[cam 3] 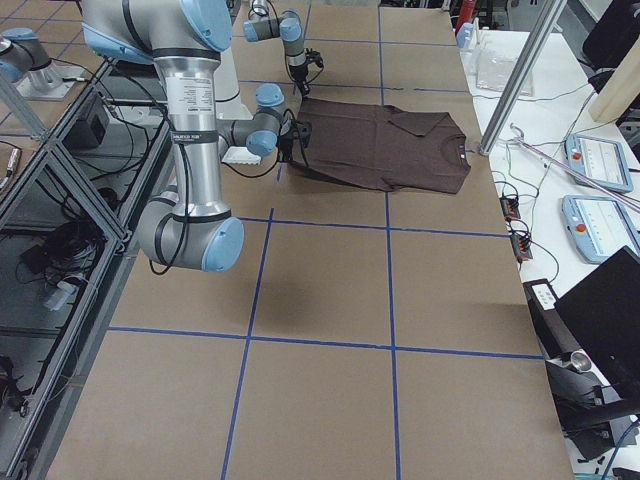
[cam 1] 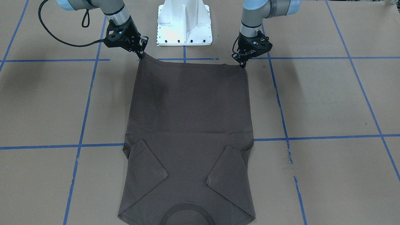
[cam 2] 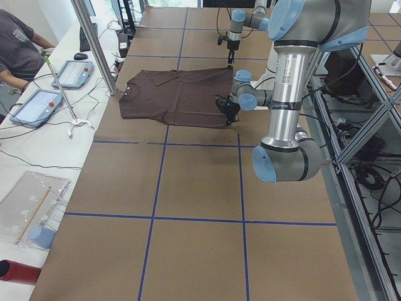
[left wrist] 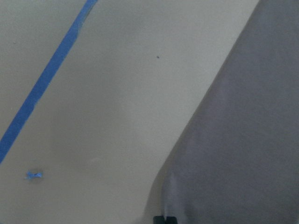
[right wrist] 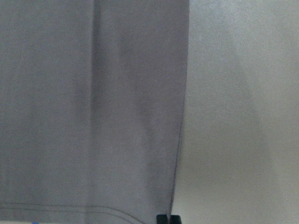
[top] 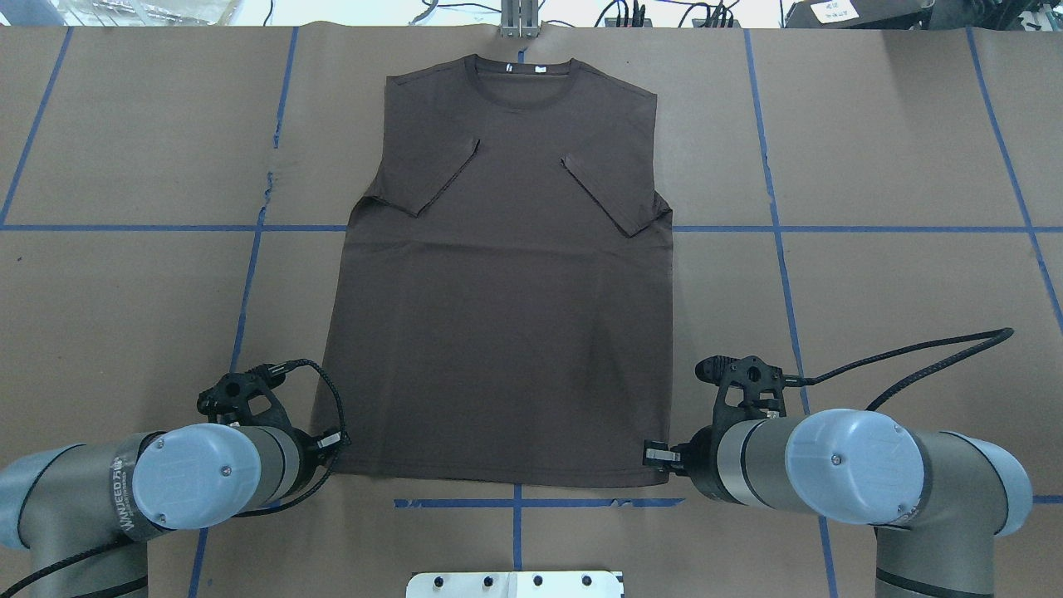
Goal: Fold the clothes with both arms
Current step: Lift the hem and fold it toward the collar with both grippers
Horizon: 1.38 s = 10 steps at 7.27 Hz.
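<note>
Nearest the base, at the lower left and lower right of the overhead view, you see the left arm (top: 191,486) and right arm (top: 855,465) bent low over the table (top: 913,274). The left gripper (cam 1: 242,64) sits on one hem corner at the upper right of the front-facing view, and the right gripper (cam 1: 140,56) on the other at the upper left. Each has its fingers pressed together on cloth that rises to a small peak, so both read as pinching the hem.

The shirt (top: 507,332) lies flat at the table's centre, hem toward the base and collar (top: 519,83) at top centre of the overhead view.

Done: both sleeves (top: 432,178) are turned inward over the chest. Left, as you may judge: the body lies at full length, so the hem-to-collar fold remains.

Writing: a band (top: 120,490) on the left arm begins "WANJEED", and the rest is unreadable. The white tags (top: 540,69) inside the collar show no legible text.
</note>
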Motion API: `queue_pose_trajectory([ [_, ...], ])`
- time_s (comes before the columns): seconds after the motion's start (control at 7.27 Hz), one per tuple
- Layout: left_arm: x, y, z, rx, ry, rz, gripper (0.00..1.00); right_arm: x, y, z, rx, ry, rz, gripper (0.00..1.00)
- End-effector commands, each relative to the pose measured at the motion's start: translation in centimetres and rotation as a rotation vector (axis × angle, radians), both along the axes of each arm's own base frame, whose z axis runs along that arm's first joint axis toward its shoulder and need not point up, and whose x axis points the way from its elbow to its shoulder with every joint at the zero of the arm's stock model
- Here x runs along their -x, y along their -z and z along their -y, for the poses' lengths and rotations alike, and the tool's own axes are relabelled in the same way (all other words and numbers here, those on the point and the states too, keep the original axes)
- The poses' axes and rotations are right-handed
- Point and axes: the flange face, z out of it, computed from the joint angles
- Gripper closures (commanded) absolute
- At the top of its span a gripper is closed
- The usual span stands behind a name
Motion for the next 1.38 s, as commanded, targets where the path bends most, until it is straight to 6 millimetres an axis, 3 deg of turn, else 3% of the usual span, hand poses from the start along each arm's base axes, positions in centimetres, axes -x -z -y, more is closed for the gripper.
queue_pose_trajectory([
  [0.0,3.4,3.4,-1.0,-0.006,-0.007,-0.025,1.0,-2.2,0.3,-1.2,0.036,0.063,0.023,1.0],
  [0.28,7.2,9.4,-8.4,0.02,-0.168,-0.051,1.0,-5.1,1.1,-2.9,0.093,0.157,0.056,1.0],
  [0.41,7.5,11.0,-12.5,0.059,-0.238,-0.092,1.0,-7.5,1.1,-4.1,0.141,0.229,0.07,1.0],
  [0.55,7.2,11.7,-15.3,0.103,-0.271,-0.11,1.0,-8.8,1.6,-4.3,0.158,0.25,0.083,1.0],
  [0.69,7.6,12.2,-15.2,0.11,-0.264,-0.126,1.0,-8.7,1.6,-3.9,0.156,0.244,0.082,1.0],
  [0.83,8.2,12.2,-13.2,0.099,-0.228,-0.123,1.0,-8.3,1.5,-2.5,0.142,0.215,0.085,1.0],
  [1.1,10.9,12.4,-6.2,0.098,-0.122,-0.122,1.0,-6.5,3.2,3.6,0.121,0.114,0.122,1.0],
  [1.24,12.3,13.3,-2.6,0.013,-0.096,-0.125,1.0,-7.4,3.3,7.6,0.088,0.06,0.126,1.0],
])
